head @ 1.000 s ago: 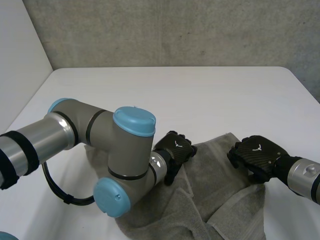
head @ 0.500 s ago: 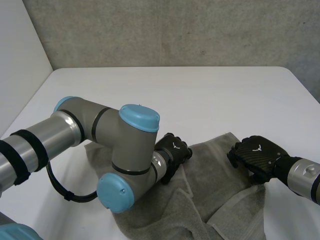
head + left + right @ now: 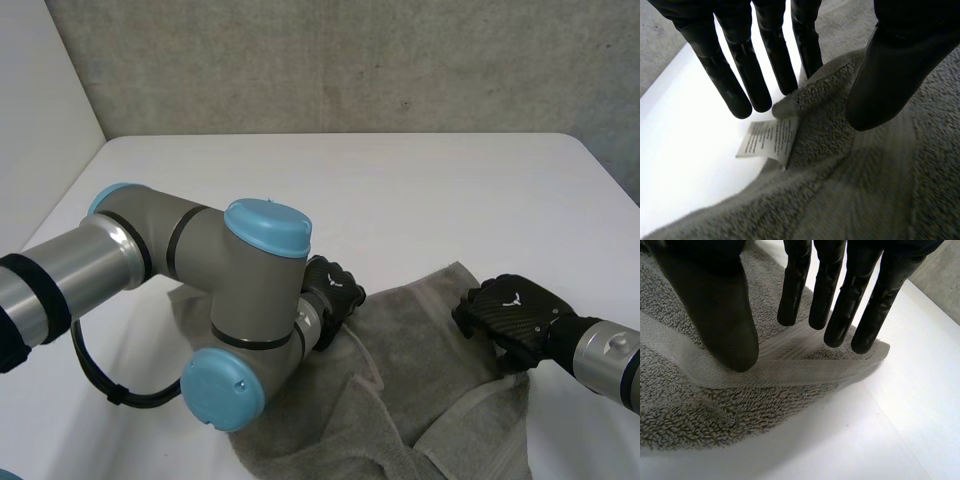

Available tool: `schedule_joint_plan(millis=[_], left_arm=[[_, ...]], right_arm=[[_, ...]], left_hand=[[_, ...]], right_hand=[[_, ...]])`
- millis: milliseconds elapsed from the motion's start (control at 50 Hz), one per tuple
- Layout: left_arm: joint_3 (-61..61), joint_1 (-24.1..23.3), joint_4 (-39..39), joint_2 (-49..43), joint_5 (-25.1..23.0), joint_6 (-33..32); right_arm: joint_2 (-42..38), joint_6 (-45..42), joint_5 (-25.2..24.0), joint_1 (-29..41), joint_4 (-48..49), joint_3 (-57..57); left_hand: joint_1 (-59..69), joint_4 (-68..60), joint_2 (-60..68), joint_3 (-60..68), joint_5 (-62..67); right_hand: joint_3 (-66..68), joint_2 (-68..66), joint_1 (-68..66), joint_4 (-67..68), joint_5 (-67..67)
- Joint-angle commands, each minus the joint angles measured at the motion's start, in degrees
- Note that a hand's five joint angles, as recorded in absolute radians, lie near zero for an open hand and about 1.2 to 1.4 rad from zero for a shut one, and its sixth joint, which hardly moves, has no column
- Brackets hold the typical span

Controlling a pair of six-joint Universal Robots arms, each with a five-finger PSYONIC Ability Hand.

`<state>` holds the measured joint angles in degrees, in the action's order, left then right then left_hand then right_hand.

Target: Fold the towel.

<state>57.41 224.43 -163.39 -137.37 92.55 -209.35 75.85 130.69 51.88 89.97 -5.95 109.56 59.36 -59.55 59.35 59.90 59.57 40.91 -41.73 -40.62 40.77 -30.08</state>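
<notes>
Looking down from the head view, the grey towel [image 3: 420, 330] lies rumpled at the near side of the white table [image 3: 400, 190], with the left hand [image 3: 330, 290] at its far left edge and the right hand [image 3: 505, 310] at its right edge. In the left wrist view the fingers [image 3: 740, 75] are straight and the thumb [image 3: 885, 85] is spread wide, gripping nothing, and a towel corner with a white label [image 3: 767, 140] pokes up between them. Right wrist view is the same deal: the hand is loose and unclenched, hanging over the woven band [image 3: 790, 367] by a towel corner.

Soft, even light shows the white worktop [image 3: 430, 190] bright in the head view. In the left wrist view it burns out to plain white beside the grey towel [image 3: 865, 190]; in the right wrist view the towel casts a soft-edged shadow on it.
</notes>
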Motion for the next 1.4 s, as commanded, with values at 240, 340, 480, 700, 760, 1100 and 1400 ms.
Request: schedule_joint_plan(millis=[240,340,480,700,760,1100,1400], left_arm=[[2.27,0.04,-4.21,-0.26,-0.44,-0.09],[2.54,0.04,-5.36,-0.44,-0.7,-0.09],[2.89,-0.05,-5.36,-0.44,-0.79,0.17],[3.77,0.57,-6.06,2.36,-0.88,0.52],[4.2,1.01,-6.15,4.56,-0.88,0.7],[10.7,4.44,-6.15,15.29,-0.97,4.74],[14.57,4.52,-7.73,15.73,-1.23,4.83]], right_arm=[[2.28,-7.45,-2.75,0.21,-1.87,3.46],[2.64,-12.02,-5.12,0.47,-4.94,5.05],[2.73,-15.99,-9.61,0.47,-10.57,5.67],[4.13,-25.55,-14.26,-0.23,-22.6,5.58],[3.96,-29.68,-14.18,-0.15,-24.98,6.1],[0.35,-36.73,-12.86,0.29,-29.12,7.25],[-1.4,-36.91,-10.31,0.56,-29.03,7.51]], left_hand=[[-18.36,18.55,-18.35,-18.91,-28.57],[-15.19,15.38,-15.17,-15.73,-25.39],[20.55,-20.35,20.56,20.0,10.34],[20.64,-20.45,20.65,20.1,10.43],[20.64,-20.45,20.65,20.1,10.43],[20.64,-20.45,20.65,20.1,10.43],[20.64,-20.45,20.65,20.1,10.43]], right_hand=[[-17.02,17.83,16.73,-16.87,16.19],[-19.89,20.71,19.61,-19.75,19.06],[-19.89,20.71,19.61,-19.75,19.06],[-18.55,19.37,18.26,-18.41,17.72],[-18.21,19.03,17.93,-18.07,17.38],[-10.99,11.8,10.7,-10.84,10.16],[-3.61,4.43,3.32,-3.46,2.78]])
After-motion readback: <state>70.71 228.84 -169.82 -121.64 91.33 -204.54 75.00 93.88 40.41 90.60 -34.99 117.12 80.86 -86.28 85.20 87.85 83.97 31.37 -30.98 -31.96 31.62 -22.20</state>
